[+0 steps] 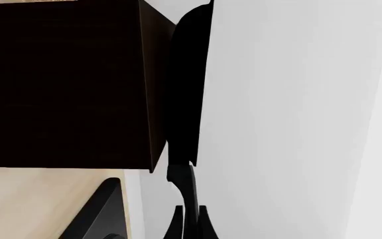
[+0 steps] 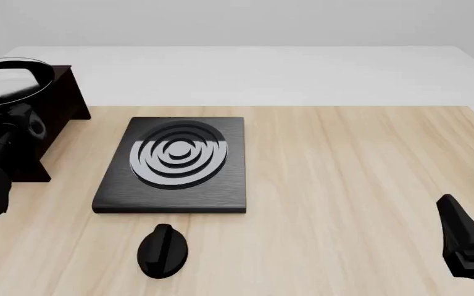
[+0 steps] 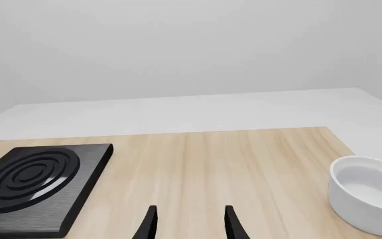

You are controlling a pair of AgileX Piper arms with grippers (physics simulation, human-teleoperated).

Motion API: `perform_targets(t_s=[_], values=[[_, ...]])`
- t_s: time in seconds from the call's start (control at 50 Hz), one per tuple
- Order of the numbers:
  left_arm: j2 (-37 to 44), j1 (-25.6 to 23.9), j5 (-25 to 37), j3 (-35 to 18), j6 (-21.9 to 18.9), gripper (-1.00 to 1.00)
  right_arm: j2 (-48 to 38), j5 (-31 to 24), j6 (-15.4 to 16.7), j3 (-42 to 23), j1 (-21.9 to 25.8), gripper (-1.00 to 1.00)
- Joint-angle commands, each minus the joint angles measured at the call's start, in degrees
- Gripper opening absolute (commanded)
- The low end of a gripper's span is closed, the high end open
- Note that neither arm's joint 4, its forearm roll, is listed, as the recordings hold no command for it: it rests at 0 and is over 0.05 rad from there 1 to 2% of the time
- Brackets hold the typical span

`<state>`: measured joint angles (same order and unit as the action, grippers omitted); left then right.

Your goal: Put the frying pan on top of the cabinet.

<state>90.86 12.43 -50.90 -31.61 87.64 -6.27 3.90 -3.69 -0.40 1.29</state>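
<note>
At the far left of the front view, the frying pan (image 2: 7, 77) sits above the cabinet (image 2: 60, 102), its glossy light-grey inside facing up and its rim over the cabinet's flat top. Whether it touches the top cannot be told. The left claw (image 1: 189, 226) is clamped narrowly on the pan's long black handle, seen edge-on in the left wrist view beside the cabinet's dark side. Next on the tabletop (image 2: 344, 185) lies the flat black stove plate (image 2: 175, 165) with silver rings, and just in front of it a small black oval knob (image 2: 163, 251). Further right, the right claw (image 3: 187, 224) hangs above bare wood, its fingers spread apart and gripping nothing. A white bowl (image 3: 367, 199) stands at the far right.
</note>
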Motion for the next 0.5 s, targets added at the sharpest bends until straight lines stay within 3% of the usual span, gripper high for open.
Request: perform_targets(t_s=[0.02,0.32,0.4,0.42,0.44,0.48,0.5], values=[[1.9,0.5,-1.4,-1.9,-0.5,-1.00,-1.5,1.3,0.0,-0.1,0.0,1.00],[3.4,0.3,-4.1,-0.7,0.4,-1.00,-2.1,1.7,0.1,0.0,0.1,1.00],[1.8,-0.2,-1.5,-0.8,-1.3,-1.00,-1.8,1.5,0.2,0.1,0.1,1.00],[1.9,-0.3,-2.0,-0.8,-1.1,1.00,-1.8,1.5,0.2,0.0,0.1,1.00],[0.5,0.4,-0.6,-1.3,-2.6,1.00,-1.8,1.5,0.3,0.0,0.1,1.00],[0.9,0.0,-1.5,-1.0,-2.0,1.00,-1.8,1.3,0.3,-0.1,0.1,1.00],[-0.6,-0.1,0.9,-1.6,-4.0,1.00,-1.7,1.2,0.3,-0.1,0.1,1.00]])
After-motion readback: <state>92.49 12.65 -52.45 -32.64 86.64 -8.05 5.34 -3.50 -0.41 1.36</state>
